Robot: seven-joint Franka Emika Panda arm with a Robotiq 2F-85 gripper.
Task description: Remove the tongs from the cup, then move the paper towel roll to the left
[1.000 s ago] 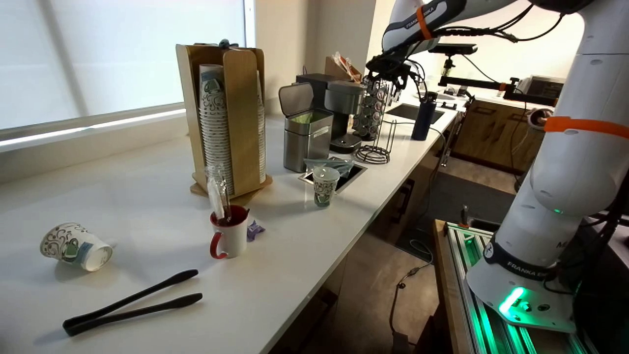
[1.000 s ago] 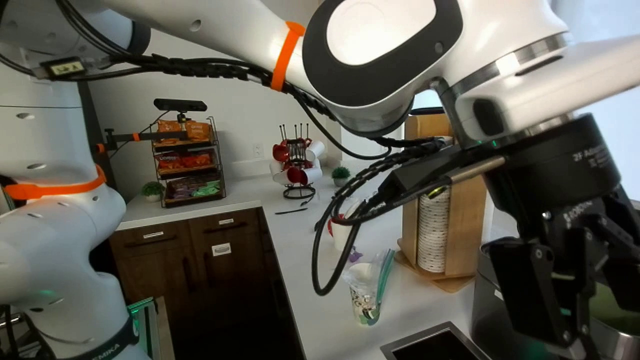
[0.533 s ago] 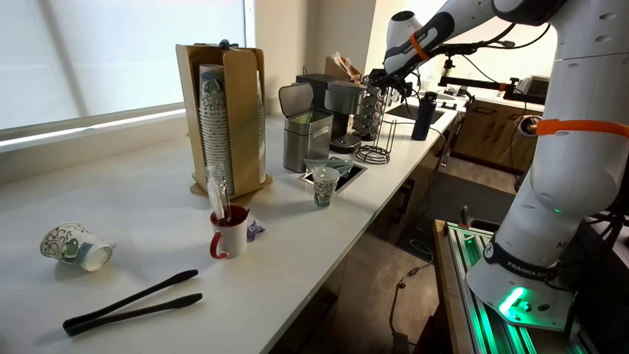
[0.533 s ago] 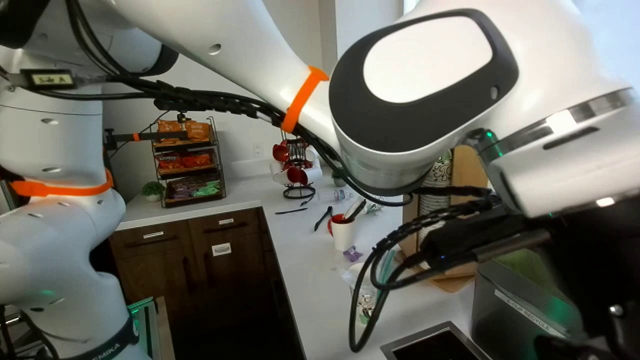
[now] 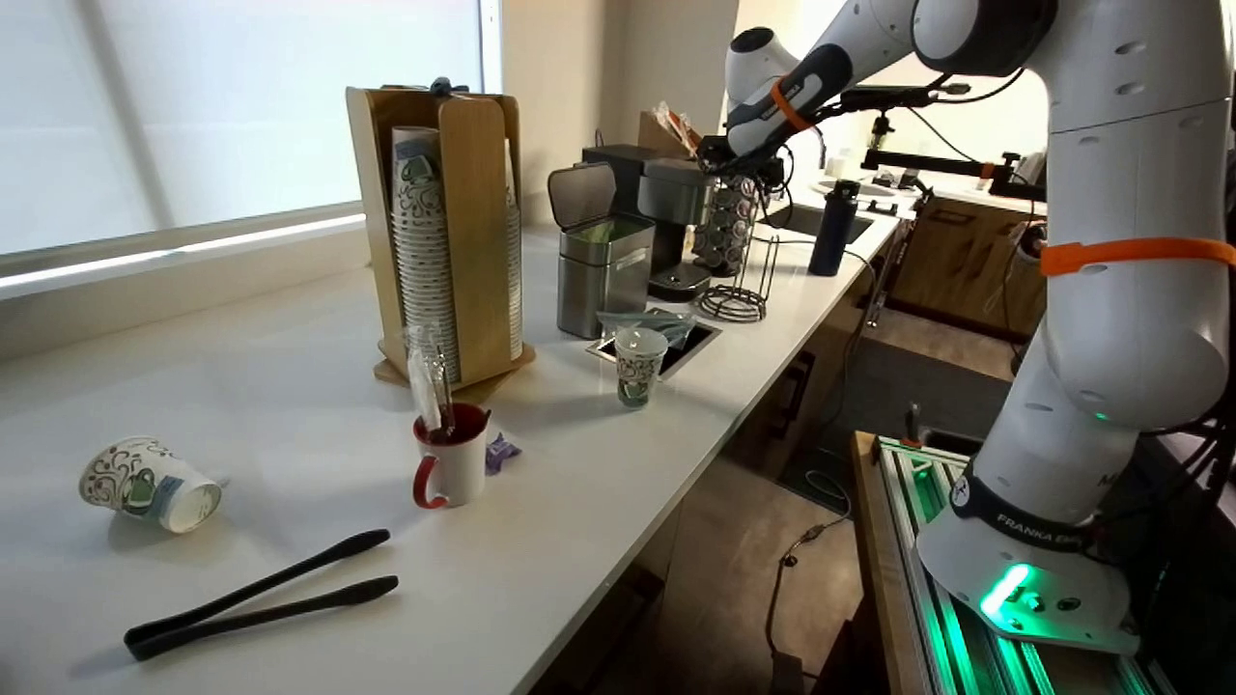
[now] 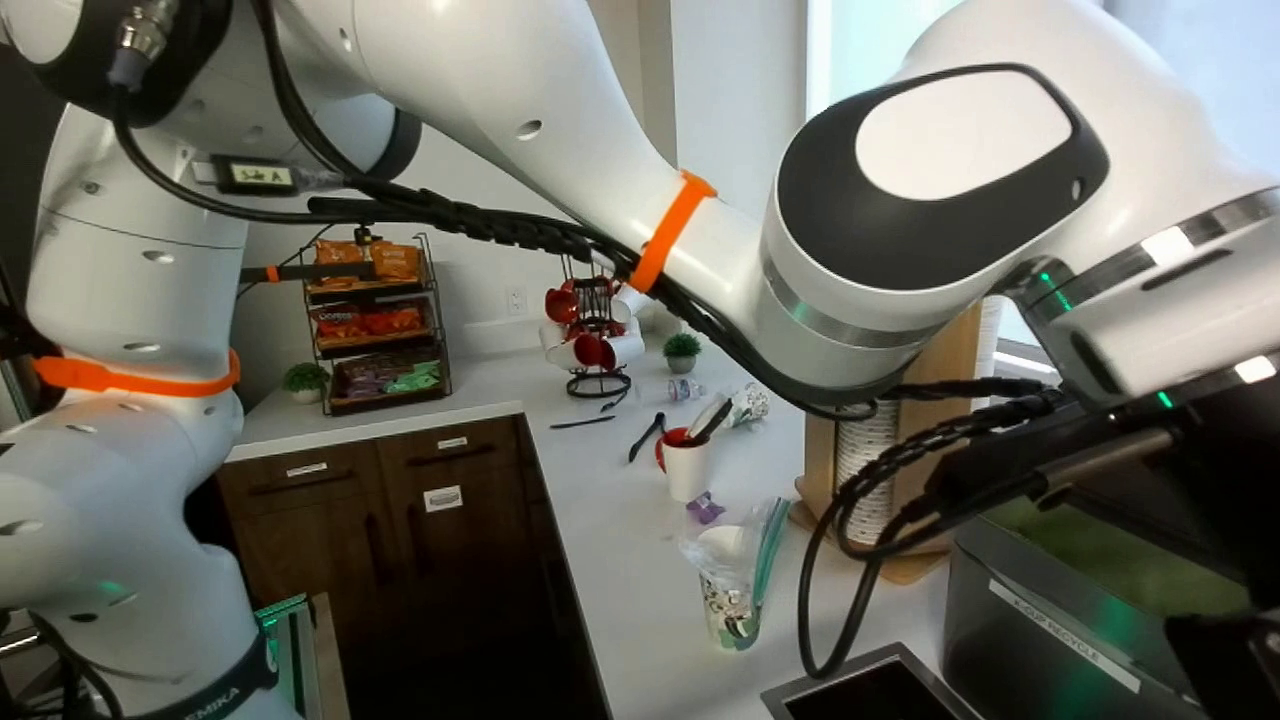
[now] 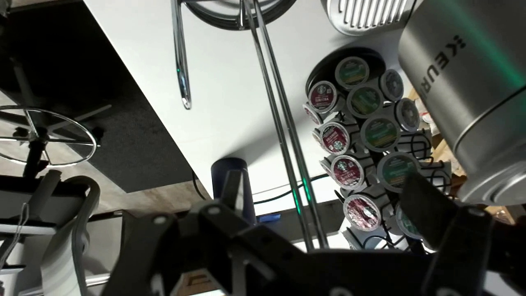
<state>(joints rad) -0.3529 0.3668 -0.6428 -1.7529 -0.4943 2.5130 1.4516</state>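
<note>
Black wire, thin & glossy: the paper towel stand (image 5: 736,311), no roll visible on it, sits right of centre in an exterior view, ring base flat on the white counter (image 5: 541,541). Wrist view: its paired round uprights run from top centre down betw. the spread fingers of the gripper (image 7: 326,189); nothing's clasped, & can't tell if depth lines up. Tongs (image 5: 280,611), slim dark arms splayed, lie out of the ceramic-looking mug (image 5: 463,473), lower left of that exterior frame, so step 2's prob. in hand: grasping the stand. Best: centre both rods, close slowly (smooth wire may twist or slip), then shift w/ base level so it won't tip. Mind the K-cup rack (image 7: 380,133), shiny round lids, right of the rods in wrist view, & the brushed-metal Keurig (image 7: 456,82), upper right.
</note>
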